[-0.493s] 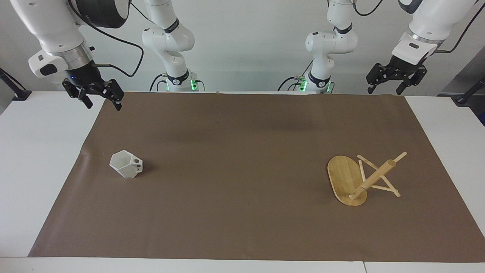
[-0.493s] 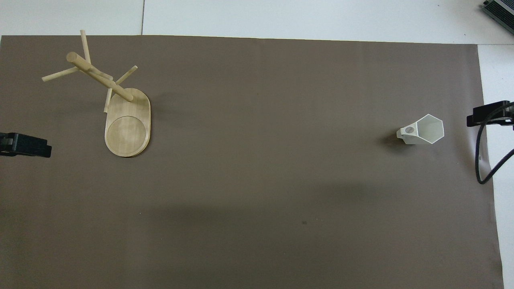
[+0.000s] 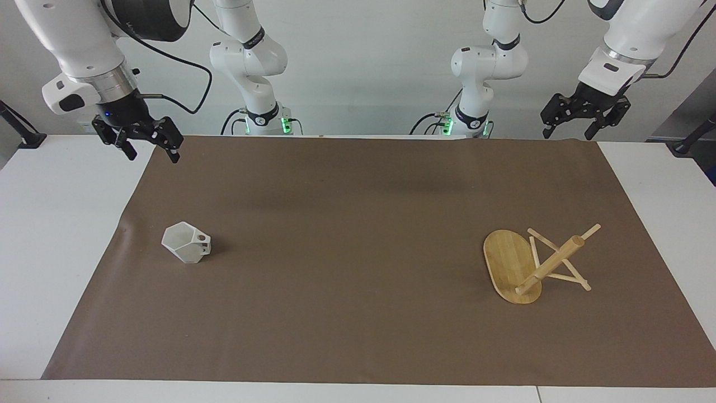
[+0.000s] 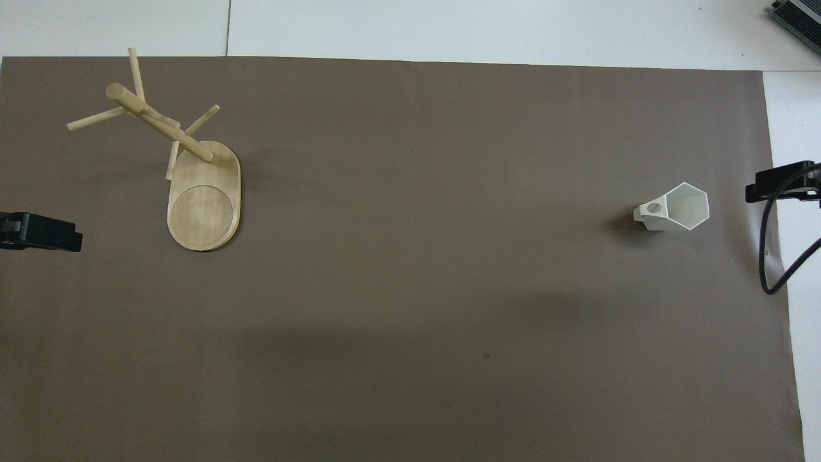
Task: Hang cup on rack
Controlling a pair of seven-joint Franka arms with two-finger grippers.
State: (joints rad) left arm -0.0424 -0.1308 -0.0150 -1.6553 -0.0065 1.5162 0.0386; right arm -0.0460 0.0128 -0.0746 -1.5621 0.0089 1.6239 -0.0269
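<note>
A white cup (image 3: 187,242) stands at centre left of the facing view, a rack (image 3: 536,264) at lower right. The right gripper (image 3: 146,146), upper left, and the left gripper (image 3: 577,124), upper right, are held open and empty. The cup is best gripped clear of its handle hole.

White cup (image 3: 186,242), pale bamboo rack (image 3: 512,266), plain brown mat (image 3: 358,235).
</note>
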